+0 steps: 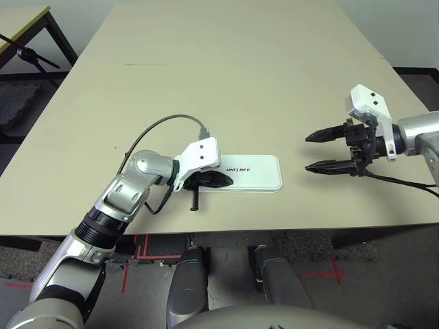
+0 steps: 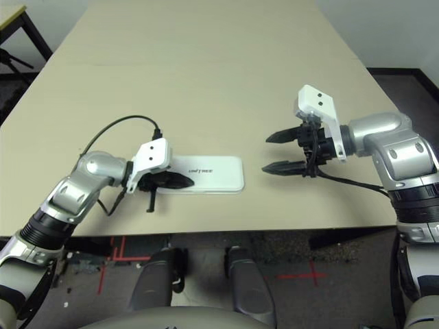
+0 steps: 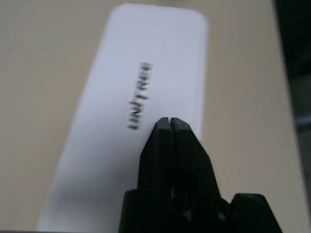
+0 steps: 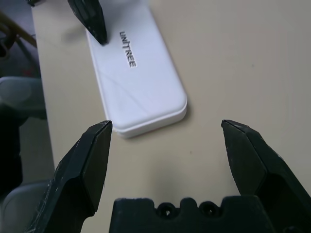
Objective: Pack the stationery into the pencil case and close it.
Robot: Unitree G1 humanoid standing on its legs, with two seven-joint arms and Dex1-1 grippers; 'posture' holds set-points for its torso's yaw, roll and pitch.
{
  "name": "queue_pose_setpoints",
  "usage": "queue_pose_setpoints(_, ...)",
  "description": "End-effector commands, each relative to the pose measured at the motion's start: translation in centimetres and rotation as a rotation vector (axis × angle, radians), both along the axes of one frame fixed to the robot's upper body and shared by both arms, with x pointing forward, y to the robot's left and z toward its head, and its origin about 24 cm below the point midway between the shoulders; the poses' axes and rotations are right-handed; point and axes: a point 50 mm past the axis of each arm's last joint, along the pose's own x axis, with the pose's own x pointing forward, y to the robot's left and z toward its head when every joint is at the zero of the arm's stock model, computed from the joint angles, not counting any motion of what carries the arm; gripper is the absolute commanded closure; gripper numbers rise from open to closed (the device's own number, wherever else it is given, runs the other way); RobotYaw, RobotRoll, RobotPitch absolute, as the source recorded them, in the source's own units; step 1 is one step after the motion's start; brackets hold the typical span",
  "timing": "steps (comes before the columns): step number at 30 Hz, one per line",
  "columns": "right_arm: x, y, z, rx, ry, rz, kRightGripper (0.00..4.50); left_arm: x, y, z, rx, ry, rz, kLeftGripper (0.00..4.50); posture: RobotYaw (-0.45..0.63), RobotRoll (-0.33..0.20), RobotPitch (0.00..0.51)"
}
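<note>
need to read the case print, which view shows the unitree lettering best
The right wrist view: the UNITREE lettering on the pencil case is sharp and unobstructed. The left wrist view shows it blurred; both eye views show it small beside the left gripper.

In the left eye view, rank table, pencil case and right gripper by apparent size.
1. Table
2. Right gripper, open
3. Pencil case

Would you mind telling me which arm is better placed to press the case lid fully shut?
Left, probably: its fingers, closed together, already sit over the case lid, while the right gripper hangs open, off to the side.
</note>
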Motion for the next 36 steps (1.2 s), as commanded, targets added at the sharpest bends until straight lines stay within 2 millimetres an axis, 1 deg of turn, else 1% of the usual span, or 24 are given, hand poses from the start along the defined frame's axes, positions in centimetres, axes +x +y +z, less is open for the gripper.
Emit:
queue_pose_setpoints(1, 1.3, -0.3, -1.1, 0.103, -0.059, -0.186, 0.0, 0.4, 0.6, -0.2, -0.08, -0.002, 0.098, 3.16, -0.01, 0.0, 0.161)
queue_pose_setpoints(4, 2.4, -0.4, -2.4, 0.189, -0.121, -0.352, 0.0, 1.1, 1.5, 0.4, -0.181, -0.035, 0.212, 2.0, 0.0, 0.0, 0.164)
queue_pose_setpoints(6, 3.1, -0.7, -2.9, 0.239, -0.158, -0.468, 0.0, 1.4, 2.4, 0.9, -0.221, -0.051, 0.281, 1.27, 0.0, 0.0, 0.164)
queue_pose_setpoints(7, 3.4, -0.8, -3.0, 0.262, -0.183, -0.513, 0.0, 1.6, 2.9, 1.2, -0.245, -0.066, 0.316, 0.84, 0.0, 0.0, 0.164)
queue_pose_setpoints(9, 3.9, -1.5, -3.4, 0.317, -0.215, -0.631, 0.0, 2.5, 4.8, 2.1, -0.317, -0.127, 0.452, 0.1, 0.0, 0.0, 0.167)
queue_pose_setpoints(10, 4.2, -1.8, -3.5, 0.34, -0.228, -0.684, 0.0, 3.0, 5.8, 2.4, -0.342, -0.156, 0.525, 0.02, 0.0, 0.0, 0.167)
queue_pose_setpoints(12, 4.6, -2.8, -3.8, 0.397, -0.251, -0.805, 0.0, 3.9, 8.2, 2.7, -0.365, -0.226, 0.696, 0.02, 0.01, 0.0, 0.165)
queue_pose_setpoints(15, 5.1, -5.1, -4.9, 0.448, -0.277, -1.019, 0.0, 5.0, 11.7, 3.0, -0.409, -0.347, 0.933, 0.02, 0.02, 0.0, 0.164)
queue_pose_setpoints(17, 5.2, -6.5, -5.6, 0.457, -0.309, -1.145, 0.0, 5.3, 13.6, 2.9, -0.443, -0.394, 1.057, 0.02, 0.02, 0.0, 0.163)
queue_pose_setpoints(20, 5.1, -8.4, -6.3, 0.451, -0.366, -1.307, 0.0, 5.4, 15.3, 2.7, -0.497, -0.445, 1.176, 0.02, 0.02, 0.0, 0.162)
queue_pose_setpoints(22, 4.9, -9.2, -6.6, 0.448, -0.384, -1.365, 0.0, 5.4, 15.9, 2.6, -0.526, -0.472, 1.232, 0.02, 0.02, 0.0, 0.162)
queue_pose_setpoints(24, 4.9, -9.6, -6.6, 0.447, -0.406, -1.376, 0.0, 5.3, 16.2, 2.6, -0.537, -0.502, 1.256, 0.02, 0.02, 0.0, 0.161)
queue_pose_setpoints(30, 5.1, -10.4, -5.1, 0.493, -0.486, -1.402, 0.0, 4.7, 17.5, 2.9, -0.581, -0.593, 1.338, 0.02, 0.01, 0.0, 0.167)
queue_pose_setpoints(36, 5.4, -10.4, -4.0, 0.509, -0.541, -1.387, 0.0, 4.2, 17.8, 2.6, -0.574, -0.603, 1.358, 0.02, 0.0, 0.0, 0.175)
